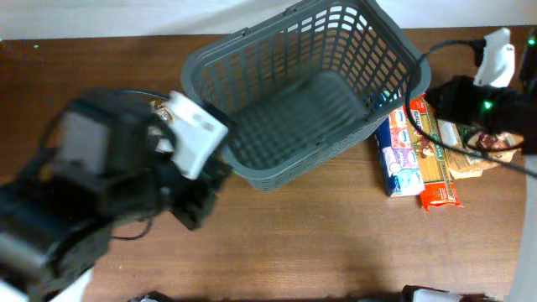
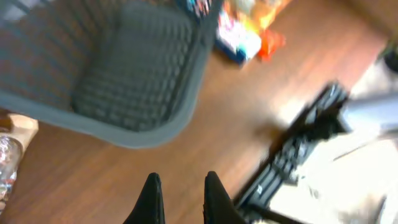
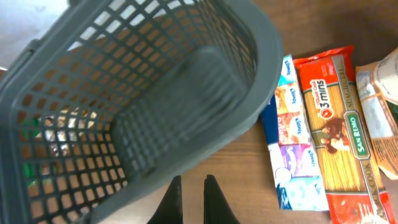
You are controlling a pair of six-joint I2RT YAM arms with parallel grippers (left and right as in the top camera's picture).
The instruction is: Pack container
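Observation:
The container is a large dark grey lattice basket [image 1: 289, 164] at the back middle of the wooden table, with nothing inside. It also shows in the left wrist view [image 2: 155, 134] and the right wrist view [image 3: 261, 56]. My left gripper [image 1: 205, 189] is blurred and hovers over bare wood just off the basket's front left corner. Its fingers [image 2: 181, 190] are closed and empty. My right gripper [image 1: 436, 99] is above the groceries to the right of the basket. Its fingers [image 3: 193, 193] are closed and empty over bare wood beside the basket wall.
To the right of the basket lie a tissue pack [image 1: 401, 164], an orange spaghetti pack [image 3: 339, 134] and a beige packet [image 3: 382, 87]. Small glassy items [image 2: 6, 163] sit to the left of the basket. A black frame [image 2: 292, 152] lies beyond the table edge.

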